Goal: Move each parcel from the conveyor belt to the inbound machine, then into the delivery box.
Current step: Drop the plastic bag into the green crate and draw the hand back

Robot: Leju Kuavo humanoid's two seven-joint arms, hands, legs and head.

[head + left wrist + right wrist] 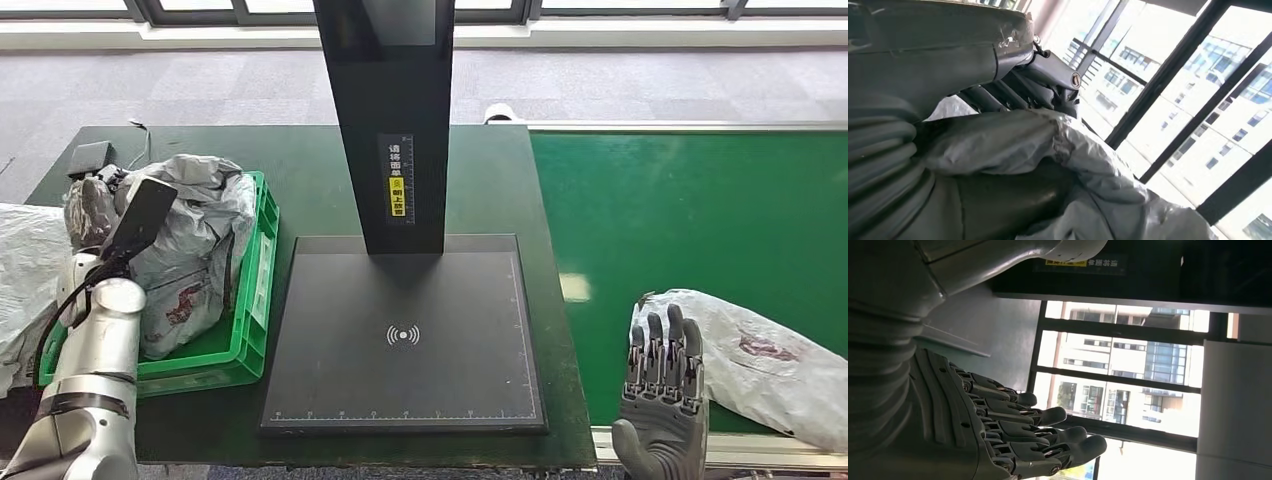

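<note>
The grey parcel [770, 365] lies lower right on the green conveyor belt [690, 220]. The right robot hand [662, 385], open, should reach further over it before closing. The left robot hand [1013, 85] seems to press bagged parcels in the green box [255, 300]; its grip I cannot tell.

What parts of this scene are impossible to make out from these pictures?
- Head view: the left hand at the green crate is hidden behind its own arm and crumpled grey bags.
- Head view: the parcel on the belt is cut off by the right edge.
- Head view: the small print on the machine's yellow label is too small to read.
</note>
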